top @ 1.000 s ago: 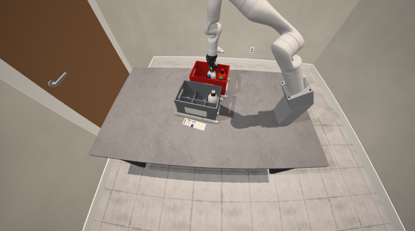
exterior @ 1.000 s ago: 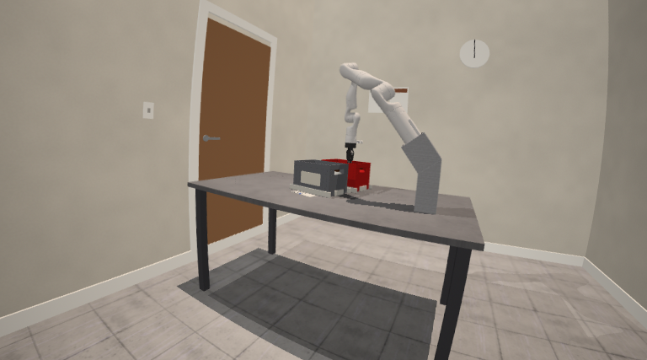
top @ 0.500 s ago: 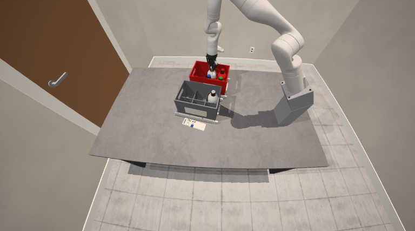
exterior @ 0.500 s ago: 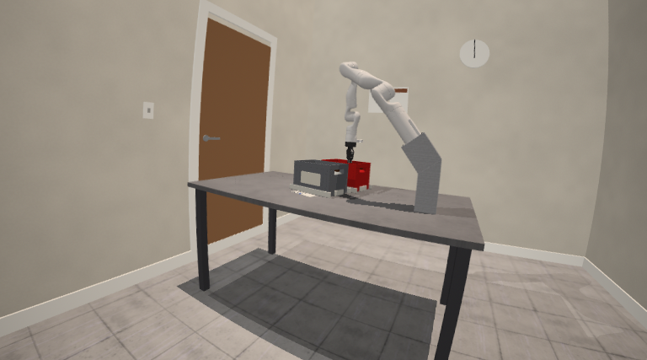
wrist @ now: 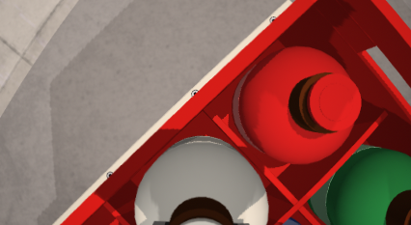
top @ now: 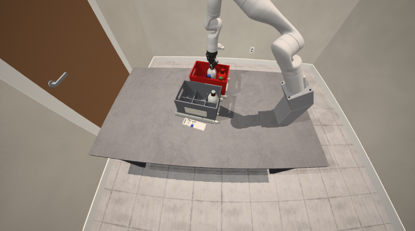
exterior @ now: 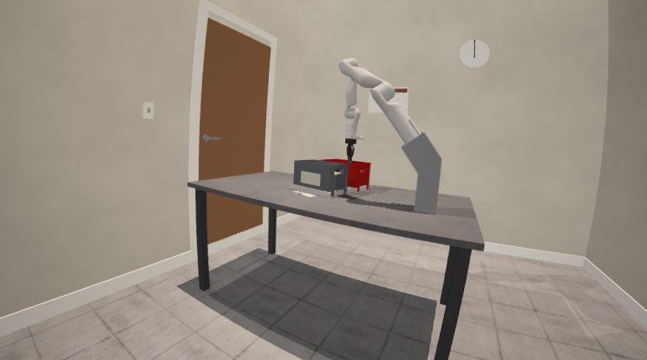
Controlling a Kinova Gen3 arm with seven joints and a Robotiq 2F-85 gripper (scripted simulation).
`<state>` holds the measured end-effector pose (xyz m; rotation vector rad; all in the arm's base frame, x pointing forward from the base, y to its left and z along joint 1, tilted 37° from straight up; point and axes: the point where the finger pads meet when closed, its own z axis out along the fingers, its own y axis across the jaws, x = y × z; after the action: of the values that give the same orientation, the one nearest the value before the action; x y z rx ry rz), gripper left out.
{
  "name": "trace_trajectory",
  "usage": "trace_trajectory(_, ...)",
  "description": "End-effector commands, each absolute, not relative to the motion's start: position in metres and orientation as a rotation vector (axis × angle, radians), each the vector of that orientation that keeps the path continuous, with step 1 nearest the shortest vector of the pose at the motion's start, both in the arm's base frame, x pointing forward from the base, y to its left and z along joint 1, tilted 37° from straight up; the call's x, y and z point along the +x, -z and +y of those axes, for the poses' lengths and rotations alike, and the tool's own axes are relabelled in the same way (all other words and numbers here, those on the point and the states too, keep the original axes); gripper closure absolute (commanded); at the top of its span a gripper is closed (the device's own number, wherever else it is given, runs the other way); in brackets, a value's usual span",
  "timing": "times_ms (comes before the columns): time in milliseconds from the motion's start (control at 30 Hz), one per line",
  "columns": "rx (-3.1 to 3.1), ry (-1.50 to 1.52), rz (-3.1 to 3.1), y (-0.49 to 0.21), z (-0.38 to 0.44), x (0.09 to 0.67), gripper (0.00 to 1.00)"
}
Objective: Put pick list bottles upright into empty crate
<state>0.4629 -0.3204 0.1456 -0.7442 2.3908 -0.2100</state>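
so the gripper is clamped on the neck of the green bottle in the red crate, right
Not the green one. The gripper is shut on the neck of the white bottle in the red crate, as the wrist view shows; the green bottle stands untouched in a neighbouring compartment.
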Motion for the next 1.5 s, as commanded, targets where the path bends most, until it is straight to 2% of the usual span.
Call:
trace_trajectory(0, -0.743, 0.212, 2.391, -0.150, -0.321, 0.460, 0.90)
trace_trajectory(1467, -0.743, 0.212, 2.391, -0.201, -0.323, 0.421, 0.90)
